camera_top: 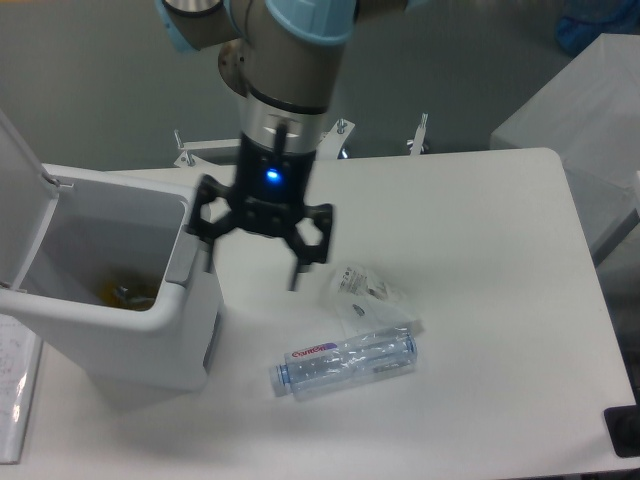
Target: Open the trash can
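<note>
The white table holds the trash can at its left edge, lid swung up, something yellowish inside. The arm reaches down at a slant; its gripper hangs just right of the can, fingers spread apart, empty. Nearby lie a plastic bottle and crumpled wrapper.

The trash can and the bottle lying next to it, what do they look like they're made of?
The trash can looks like white moulded plastic with a smooth, slightly glossy finish: rounded corners, uniform colour, thin walls at the open rim. The bottle looks like thin clear plastic: see-through, crinkled highlights, with a printed label.
</note>
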Robot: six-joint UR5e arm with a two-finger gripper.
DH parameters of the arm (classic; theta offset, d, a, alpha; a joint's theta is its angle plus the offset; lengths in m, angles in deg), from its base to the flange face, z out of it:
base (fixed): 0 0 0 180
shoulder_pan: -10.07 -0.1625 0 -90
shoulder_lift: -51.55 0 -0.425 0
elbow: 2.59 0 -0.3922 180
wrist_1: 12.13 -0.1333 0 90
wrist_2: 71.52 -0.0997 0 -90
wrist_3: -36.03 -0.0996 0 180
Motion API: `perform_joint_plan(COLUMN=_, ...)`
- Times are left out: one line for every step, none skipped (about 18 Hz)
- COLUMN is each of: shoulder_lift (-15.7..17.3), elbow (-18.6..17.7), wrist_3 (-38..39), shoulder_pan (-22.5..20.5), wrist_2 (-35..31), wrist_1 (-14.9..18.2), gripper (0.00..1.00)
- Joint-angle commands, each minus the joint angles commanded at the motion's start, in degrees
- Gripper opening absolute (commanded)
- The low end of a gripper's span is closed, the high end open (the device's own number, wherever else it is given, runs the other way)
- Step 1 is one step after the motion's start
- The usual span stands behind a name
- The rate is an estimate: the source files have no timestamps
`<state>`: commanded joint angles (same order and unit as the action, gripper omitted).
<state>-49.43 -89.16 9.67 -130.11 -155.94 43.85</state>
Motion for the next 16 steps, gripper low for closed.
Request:
perform_joint_plan(shoulder_lift=0.0, elbow=-0.9, wrist_3=-1.7, shoulder_pan=-2.1, wrist_2=-3.0, wrist_1=-0.2, gripper=1.00)
perform_joint_plan(shoulder_lift=0.1, elbow=-1.2, wrist_3=-3.6, shoulder_pan=-3.7, wrist_2=-3.9, wrist_1=-0.1, gripper=1.00)
perform_joint_plan(shoulder_lift=0.0, elbow=-0.9, wrist_3=-5.4, shoulder_pan=-4.6, wrist_2=-3.9, wrist_1=0.0, gripper=1.00)
perform_joint_plan(shoulder_lift=-0.1, elbow=-0.5, wrist_3=-6.5, shoulder_pan=-5.5, wrist_2=-3.9, wrist_1=0.0, gripper=1.00)
perform_joint_plan(shoulder_lift=-0.5, elbow=0.0, wrist_3=-7.0, shoulder_pan=-6.2, wrist_2=-3.9, wrist_1=0.0, gripper=1.00)
perform_joint_plan(shoulder_lift=-2.1, elbow=0.9, wrist_3=-7.6, shoulder_pan=-6.4, wrist_2=-3.9, wrist_1=0.1, gripper=1.00)
perform_joint_plan(shoulder_lift=-3.4, elbow=2.1, wrist_3=-8.6, shoulder_pan=-6.5, wrist_2=-3.9, wrist_1=0.3, gripper=1.00)
perform_joint_plan(shoulder_lift=-4.5, elbow=3.5, wrist_3=-10.5, shoulder_pan=-6.5, wrist_2=-4.0, wrist_1=0.7, gripper=1.00)
perform_joint_plan(shoulder_lift=-6.1, elbow=5.0, wrist_3=-12.7, shoulder_pan=-6.3, wrist_2=-4.1, wrist_1=0.9, gripper=1.00)
perform_joint_plan(shoulder_lift=-7.2, elbow=6.0, wrist_3=-14.7, shoulder_pan=-6.4, wrist_2=-4.3, wrist_1=1.1, gripper=1.00)
perform_joint_plan(shoulder_lift=-8.2, elbow=6.7, wrist_3=-16.3, shoulder_pan=-6.4, wrist_2=-4.5, wrist_1=1.6, gripper=1.00)
perform_joint_plan(shoulder_lift=-9.0, elbow=7.3, wrist_3=-18.4, shoulder_pan=-6.7, wrist_2=-4.5, wrist_1=2.4, gripper=1.00)
perform_joint_plan(shoulder_lift=-9.8, elbow=7.4, wrist_3=-20.9, shoulder_pan=-8.0, wrist_2=-4.6, wrist_1=3.6, gripper=1.00)
perform_joint_plan(shoulder_lift=-11.1, elbow=7.3, wrist_3=-23.9, shoulder_pan=-9.9, wrist_2=-4.6, wrist_1=4.8, gripper=1.00)
perform_joint_plan(shoulder_lift=-12.3, elbow=7.3, wrist_3=-26.8, shoulder_pan=-11.2, wrist_2=-4.7, wrist_1=5.5, gripper=1.00)
perform_joint_plan(shoulder_lift=-12.5, elbow=6.9, wrist_3=-28.6, shoulder_pan=-11.6, wrist_2=-5.3, wrist_1=6.0, gripper=1.00)
